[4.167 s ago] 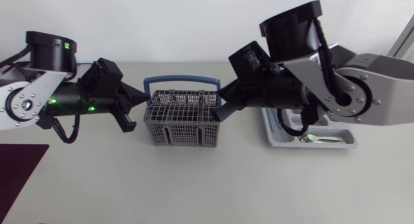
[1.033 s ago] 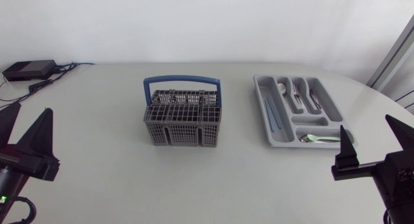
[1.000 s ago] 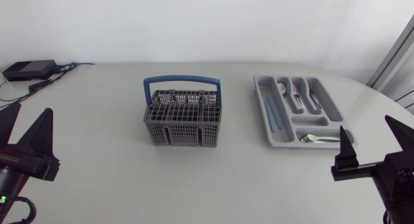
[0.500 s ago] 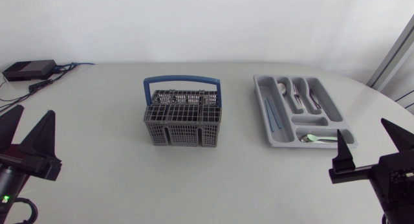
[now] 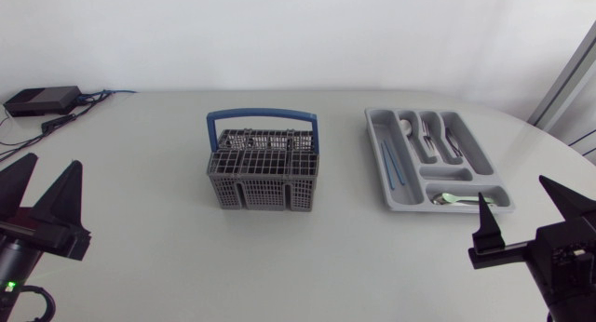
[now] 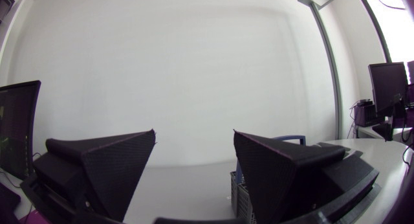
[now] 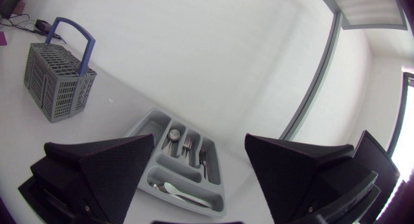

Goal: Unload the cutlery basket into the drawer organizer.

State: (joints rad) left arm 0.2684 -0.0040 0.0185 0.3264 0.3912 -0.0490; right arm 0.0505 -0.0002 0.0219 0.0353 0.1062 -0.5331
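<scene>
While the grey cutlery basket (image 5: 263, 168) is sitting centrally on the worktop (image 5: 279, 266), the drawer organizer (image 5: 470, 164) is lying well apart to its right, holding cutlery (image 5: 430, 134). Ahead of the wide-gaping left jaws, the basket (image 6: 237, 195) is showing. Beyond the wide-gaping right jaws, the organizer (image 7: 143, 128) is lying.

Black box (image 5: 42, 100), cables (image 5: 74, 114) on table (image 5: 279, 266)

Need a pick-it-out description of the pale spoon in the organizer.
Right of the blue-handled basket sits the grey organizer. Its crosswise compartment at the near end holds the pale spoon, lying sideways with metal cutlery; cutlery elsewhere lies lengthwise.
</scene>
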